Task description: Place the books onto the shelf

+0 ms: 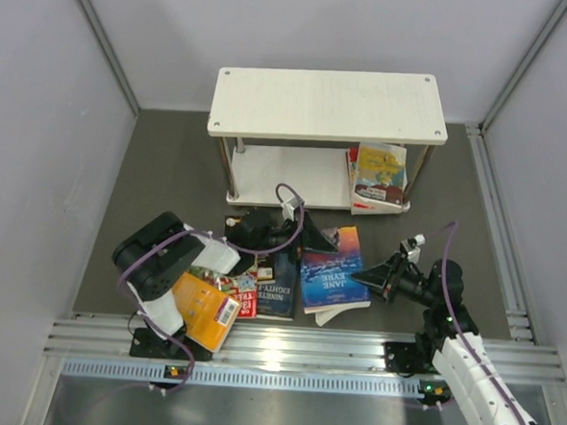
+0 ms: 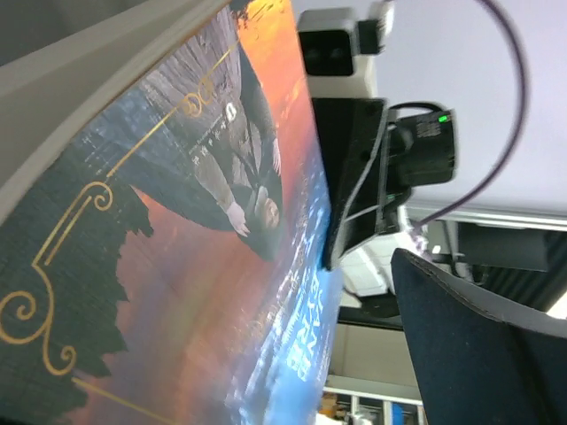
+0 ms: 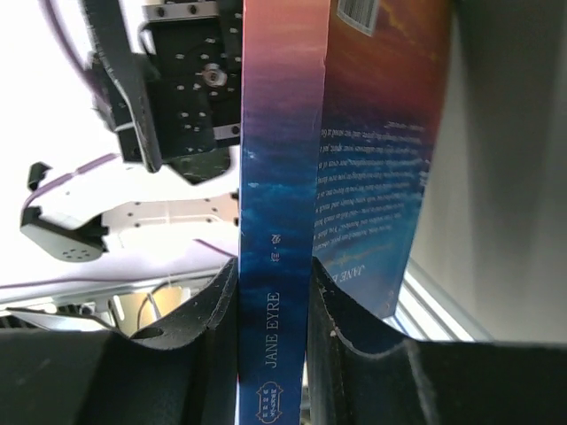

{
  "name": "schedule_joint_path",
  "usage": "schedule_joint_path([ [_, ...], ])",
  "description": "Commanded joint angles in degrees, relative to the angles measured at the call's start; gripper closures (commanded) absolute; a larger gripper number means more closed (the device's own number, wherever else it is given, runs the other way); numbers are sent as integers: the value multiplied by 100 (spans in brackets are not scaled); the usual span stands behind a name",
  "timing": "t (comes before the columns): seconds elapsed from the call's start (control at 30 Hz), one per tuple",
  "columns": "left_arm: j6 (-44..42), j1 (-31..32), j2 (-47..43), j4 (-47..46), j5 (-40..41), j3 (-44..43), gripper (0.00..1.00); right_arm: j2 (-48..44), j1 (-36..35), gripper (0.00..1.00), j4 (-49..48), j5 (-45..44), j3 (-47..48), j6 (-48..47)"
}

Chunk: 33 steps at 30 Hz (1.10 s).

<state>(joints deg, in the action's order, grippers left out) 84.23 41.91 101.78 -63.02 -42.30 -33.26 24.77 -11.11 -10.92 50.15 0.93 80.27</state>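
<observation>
Grey desk (image 1: 171, 167) between pale walls: the right end effector (image 3: 275, 288) pinches the spine of a blue-and-orange Jane Eyre paperback (image 1: 333, 273), the left end effector (image 1: 313, 238) stands spread just beside its cover, and beyond both sits the pale wood-grain two-tier shelf (image 1: 329, 104), with yellow-covered books (image 1: 380, 175) on its lower board.

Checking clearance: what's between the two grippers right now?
The Jane Eyre book: in the top view it sits between the left gripper and the right gripper.
</observation>
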Motion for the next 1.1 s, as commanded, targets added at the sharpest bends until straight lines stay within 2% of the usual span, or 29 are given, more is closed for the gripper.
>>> schedule_joint_path([
  [0.0, -1381, 89, -684, 2283, 108, -128, 1, -157, -66, 100, -246, 531, 959, -450],
  [0.07, -1671, 81, -1035, 2967, 240, -173, 1, -105, -75, 100, -77, 548, 1189, -495],
  [0.17, -1795, 80, -1457, 3392, 468, -59, 1, 27, -75, 100, -226, 522, 1663, -363],
  [0.27, -1673, 81, -1852, 3393, 600, 187, 1, 246, -75, 100, -725, 487, 1893, -21],
  [0.33, -1524, 89, -2021, 3244, 706, 362, 1, 430, -75, 100, -1025, 443, 2060, 269],
  [0.5, -707, 81, -2399, 2560, 952, 636, 1, 792, -75, 100, -2650, 180, 2034, 1330],
  [0.63, 84, 89, -2566, 1507, 1215, 969, 1, 1029, -75, 100, -3863, -171, 1762, 2070],
  [0.8, 682, 168, -3023, 1240, 1681, 1303, 1, 1310, -75, 100, -5172, -726, 1454, 2817],
  [1.07, 666, 221, -3261, 1695, 1901, 892, 1, 1434, -75, 100, -5333, -770, 1463, 2881],
])
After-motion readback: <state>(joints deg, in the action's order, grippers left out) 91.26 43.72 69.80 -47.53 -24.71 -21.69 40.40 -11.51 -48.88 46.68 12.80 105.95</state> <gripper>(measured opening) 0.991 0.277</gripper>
